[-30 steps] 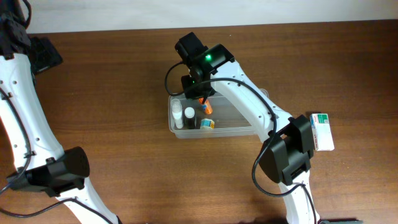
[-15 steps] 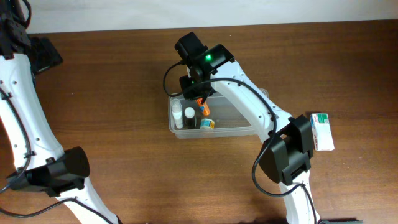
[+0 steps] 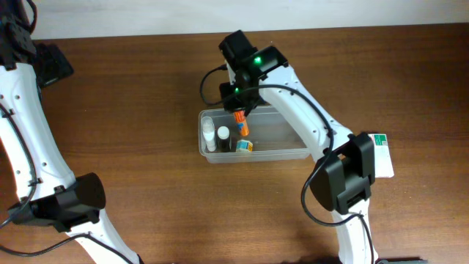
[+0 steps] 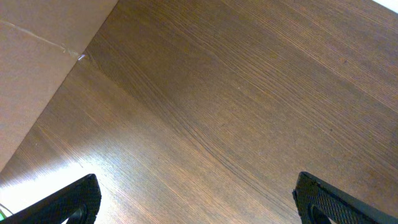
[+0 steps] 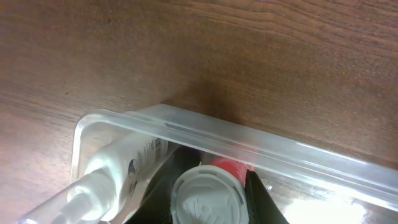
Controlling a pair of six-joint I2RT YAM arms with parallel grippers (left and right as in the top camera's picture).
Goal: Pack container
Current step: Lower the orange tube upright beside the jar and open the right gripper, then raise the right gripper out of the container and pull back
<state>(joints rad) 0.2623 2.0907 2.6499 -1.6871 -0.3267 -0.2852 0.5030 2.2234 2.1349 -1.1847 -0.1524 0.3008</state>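
Container [image 3: 278, 150]: clear plastic tub lying on the brown wooden table [image 3: 132, 132], near its middle, long side running left to right; its rim [image 5: 249, 146] is crossing my right wrist view.
Contents: two white-capped bottles [image 3: 210, 133] are standing at the tub's left end, and a small blue-and-orange item [image 3: 245, 146] is lying just right of them.
Right gripper [image 3: 239, 116]: I am holding it over the tub's back rim, left of centre, fingers pointing down and clamping an orange-and-white bottle [image 3: 240, 122].
Right wrist view: the gripped bottle's grey-white ribbed cap [image 5: 208, 198] is sitting between my dark fingers [image 5: 260, 200], a red part showing just behind it; a white bottle [image 5: 118, 171] with printed label is standing at the left inside the tub corner.
Left gripper [image 4: 198, 202]: I am keeping it spread wide, both fingertips at the frame's lower corners, only bare wood between them; it is far off at the table's left side.
White and green box [image 3: 381, 155]: resting on the table right of the tub, partly hidden by my right arm.
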